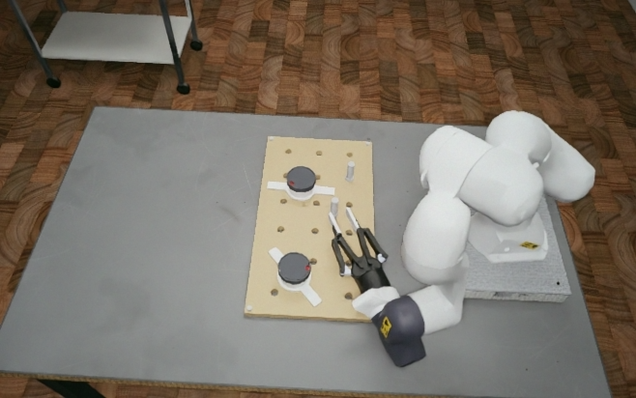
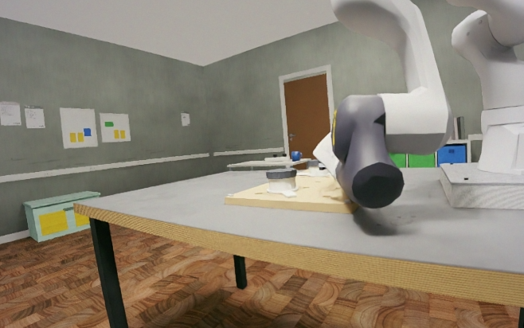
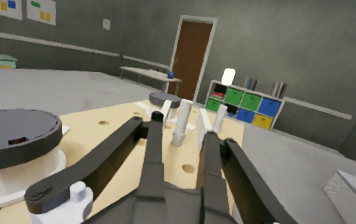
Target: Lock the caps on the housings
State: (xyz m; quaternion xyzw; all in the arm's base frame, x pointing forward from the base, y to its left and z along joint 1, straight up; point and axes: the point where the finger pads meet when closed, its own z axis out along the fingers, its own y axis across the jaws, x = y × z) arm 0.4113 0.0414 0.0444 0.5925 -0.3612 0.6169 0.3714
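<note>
Two white housings stand upright on the tan pegboard [image 1: 263,304] [image 2: 255,201], each with a dark cap. The far cap [image 1: 301,178] [image 3: 164,97] has its red mark at the front left; its housing [image 1: 301,195] has arms pointing left and right. The near cap [image 1: 294,267] [image 2: 281,173] [image 3: 25,130] has its red mark at the right; its housing [image 1: 293,286] [image 2: 281,184] [image 3: 30,175] has slanted arms. My gripper [image 1: 340,213] [image 3: 183,113] is partly open and empty, low over the board's right part, away from both caps. Its fingers are hidden in the exterior view.
A grey peg [image 1: 334,206] [image 3: 183,119] stands at my fingertips, between them in the wrist view; whether it touches either is unclear. Another peg [image 1: 350,171] [image 3: 220,118] stands farther back. The arm's base block [image 1: 517,280] is to the right on the grey table [image 1: 145,241].
</note>
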